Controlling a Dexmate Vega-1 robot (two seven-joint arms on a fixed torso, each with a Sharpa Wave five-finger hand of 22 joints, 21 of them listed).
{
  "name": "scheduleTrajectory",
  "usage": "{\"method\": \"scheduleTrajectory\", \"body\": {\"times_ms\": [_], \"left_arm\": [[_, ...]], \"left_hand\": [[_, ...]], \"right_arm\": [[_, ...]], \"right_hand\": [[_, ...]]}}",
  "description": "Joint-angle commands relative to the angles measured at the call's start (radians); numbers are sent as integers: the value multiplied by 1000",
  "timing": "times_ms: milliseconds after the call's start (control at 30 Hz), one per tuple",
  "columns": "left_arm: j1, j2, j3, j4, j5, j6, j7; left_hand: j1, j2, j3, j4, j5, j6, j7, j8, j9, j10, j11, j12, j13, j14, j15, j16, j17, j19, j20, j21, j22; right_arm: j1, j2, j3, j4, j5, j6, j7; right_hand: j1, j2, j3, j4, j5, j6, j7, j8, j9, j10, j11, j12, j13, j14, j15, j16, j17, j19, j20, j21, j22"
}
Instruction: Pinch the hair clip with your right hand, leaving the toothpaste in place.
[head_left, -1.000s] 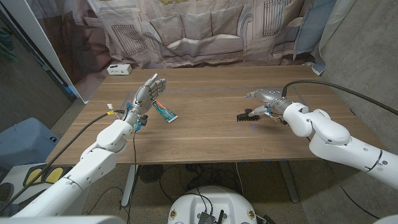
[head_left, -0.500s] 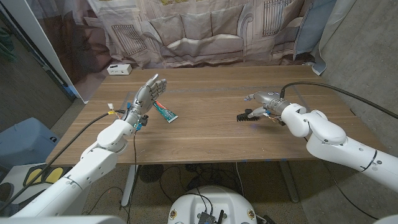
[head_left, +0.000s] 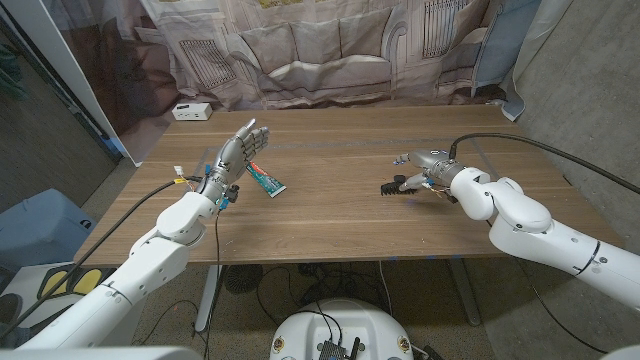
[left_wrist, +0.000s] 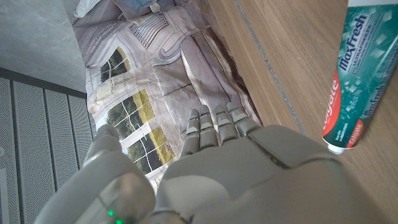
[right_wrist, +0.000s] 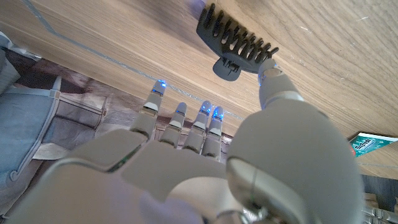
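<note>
The black toothed hair clip lies on the wooden table, right of centre. My right hand hovers just behind and over it, fingers stretched out toward picture left. In the right wrist view the thumb tip touches the clip's hinge end, while the other fingertips stay apart from it and nothing is pinched. The teal and white toothpaste tube lies left of centre, also seen as the tube in the left wrist view. My left hand is raised beside it, fingers spread and holding nothing.
A small white box sits at the table's far left corner. A printed curtain hangs behind the table. A black cable arcs over my right arm. Bare wood lies between the tube and the clip.
My right forearm has drifted slightly toward the table's middle, and the hand has settled a little closer onto the clip. The clip, toothpaste and left hand have not moved.
</note>
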Motion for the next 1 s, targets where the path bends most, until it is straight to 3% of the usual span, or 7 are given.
{"method": "scheduleTrajectory", "body": {"times_ms": [33,333,1000], "left_arm": [[3,0,0,0,-1,0,0],[1,-2,2,9,-5,-2,-7],[4,9,2,11,-11,6,-17]], "left_hand": [[10,0,8,2,-4,9,3,-2,5,10,7,-3,5,11,0,-1,2,8,-4,-3,5],[11,1,8,2,-4,10,6,-2,5,14,9,-3,5,12,1,-1,2,7,-4,-3,4],[11,1,8,2,-4,15,7,-1,5,16,11,-3,5,14,2,-1,2,6,-3,-4,4]], "right_arm": [[27,7,-20,12,5,-15,46],[50,16,-36,14,4,-39,82],[94,36,-74,54,6,-53,112]], "right_hand": [[5,3,5,8,8,16,1,5,2,17,3,5,2,11,-3,6,2,13,-2,0,2],[-6,10,-2,16,6,42,-5,7,1,43,0,5,2,66,-13,27,5,47,-6,8,4],[-4,17,-6,17,5,70,-17,10,1,66,-13,4,2,72,-13,27,7,60,0,5,4]]}}
